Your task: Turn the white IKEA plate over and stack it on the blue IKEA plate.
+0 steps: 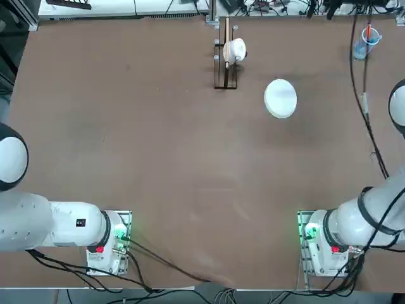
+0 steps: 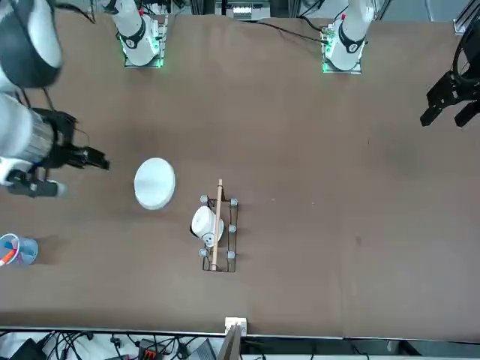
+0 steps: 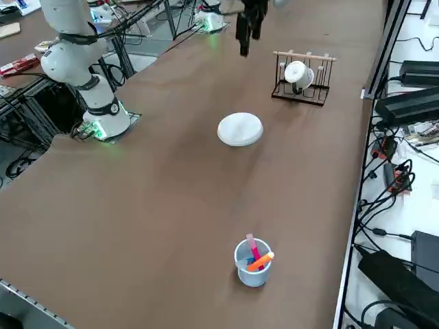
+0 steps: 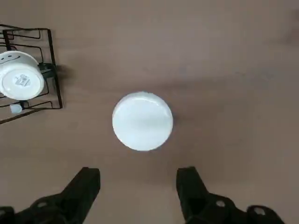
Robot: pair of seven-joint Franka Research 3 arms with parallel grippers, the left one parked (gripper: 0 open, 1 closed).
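Observation:
The white IKEA plate lies flat on the brown table, right of the middle and towards the far side, with its plain white side up. It also shows in the front view and the right side view. No blue IKEA plate shows in any view, and I cannot tell whether one lies under the white plate. My right gripper hangs open high above the table. In the wrist view the white plate sits ahead of the two black fingers, well apart from them. Nothing is between the fingers.
A wire rack with a wooden rail holds a small white cup at the far middle, left of the plate. A clear blue cup with pens stands at the far right corner. A black cable runs along the right side.

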